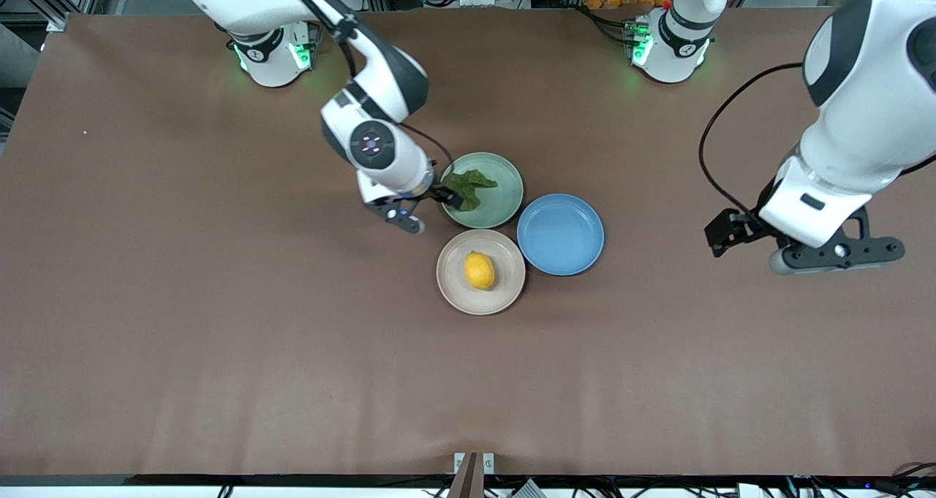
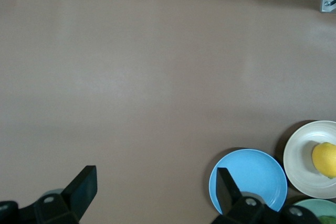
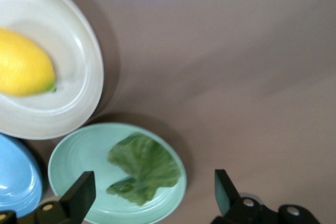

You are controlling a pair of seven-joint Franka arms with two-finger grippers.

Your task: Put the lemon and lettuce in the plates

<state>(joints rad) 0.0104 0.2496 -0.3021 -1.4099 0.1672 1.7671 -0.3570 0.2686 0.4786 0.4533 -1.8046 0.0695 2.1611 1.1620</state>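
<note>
The lemon (image 1: 479,270) lies in the beige-cream plate (image 1: 453,284), also seen in the right wrist view (image 3: 23,64). The lettuce (image 1: 472,186) lies flat in the mint green plate (image 1: 510,191), which stands farther from the front camera than the beige one. My right gripper (image 1: 433,209) is open and empty, just above the mint plate's rim on the right arm's side. In the right wrist view the leaf (image 3: 147,166) shows between its spread fingers (image 3: 81,192). My left gripper (image 1: 731,236) is open and empty, waiting at the left arm's end of the table.
A blue plate (image 1: 560,235) stands empty beside the other two, toward the left arm's end. It also shows in the left wrist view (image 2: 252,174), next to the beige plate (image 2: 299,156) with the lemon (image 2: 325,159). The brown table (image 1: 219,300) stretches wide all round.
</note>
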